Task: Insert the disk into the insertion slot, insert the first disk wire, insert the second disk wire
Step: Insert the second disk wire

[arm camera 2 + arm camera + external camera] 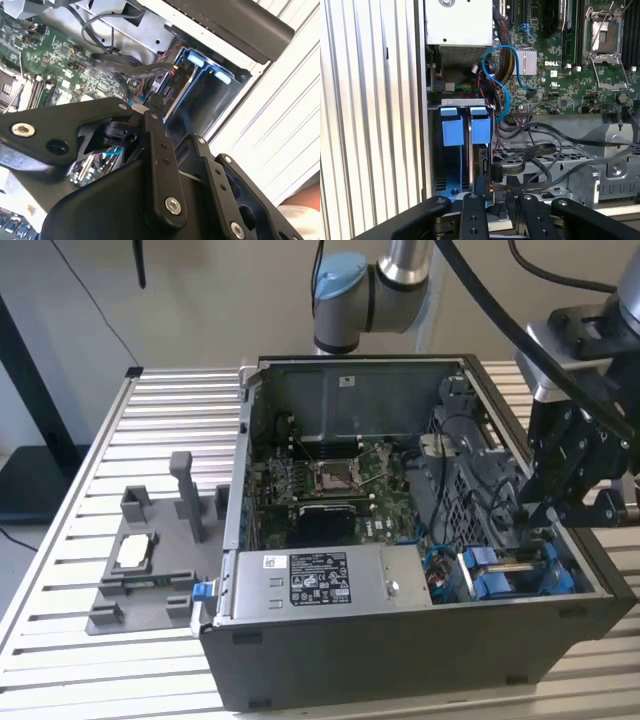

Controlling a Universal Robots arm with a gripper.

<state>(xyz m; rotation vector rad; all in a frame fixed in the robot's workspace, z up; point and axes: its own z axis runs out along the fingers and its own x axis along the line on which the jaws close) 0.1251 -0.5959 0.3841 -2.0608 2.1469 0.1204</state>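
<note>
The disk (469, 150) stands on edge in the insertion slot (436, 165), its blue frame tabs (466, 125) sticking up. In the exterior view the disk (515, 563) sits at the case's near corner on that view's right, inside the slot (578, 585). My gripper (496, 186) is at the disk's connector end, open near the black plug of a disk wire (498, 171) that presses against the disk's edge. Its grey cable (535, 150) loops back over the perforated cage. The gripper (540, 515) hangs over the bay, and its fingertips (156, 102) reach toward the plug.
The open case holds a silver power-supply box (310, 580) along its near side and a green motherboard (340, 490) at the middle. Blue and bundled cables (507, 75) cross near the bay. A grey fixture (150, 570) stands on the slatted table on the exterior view's left.
</note>
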